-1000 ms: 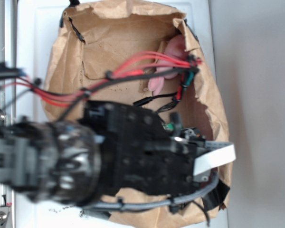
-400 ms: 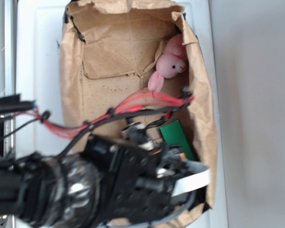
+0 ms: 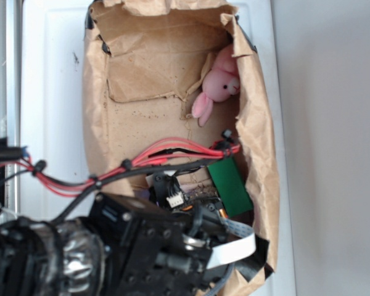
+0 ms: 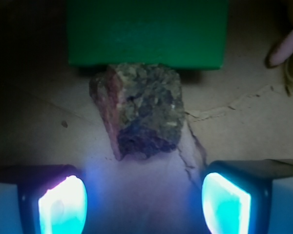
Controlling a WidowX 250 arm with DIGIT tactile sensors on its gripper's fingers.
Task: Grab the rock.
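just ahead of the open claw (image 4: pixel 144 202) lies the rock (image 4: pixel 140 109) (seemingly untouched).

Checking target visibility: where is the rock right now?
In the wrist view the rock lies centre frame on the cardboard floor, against the green block, ahead of the open gripper.

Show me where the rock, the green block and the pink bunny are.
rock (image 4: pixel 139 109): wrist view, middle of its top face.
green block (image 4: pixel 146 31): wrist view, middle of its face.
pink bunny (image 3: pixel 221 85): exterior view, its head.
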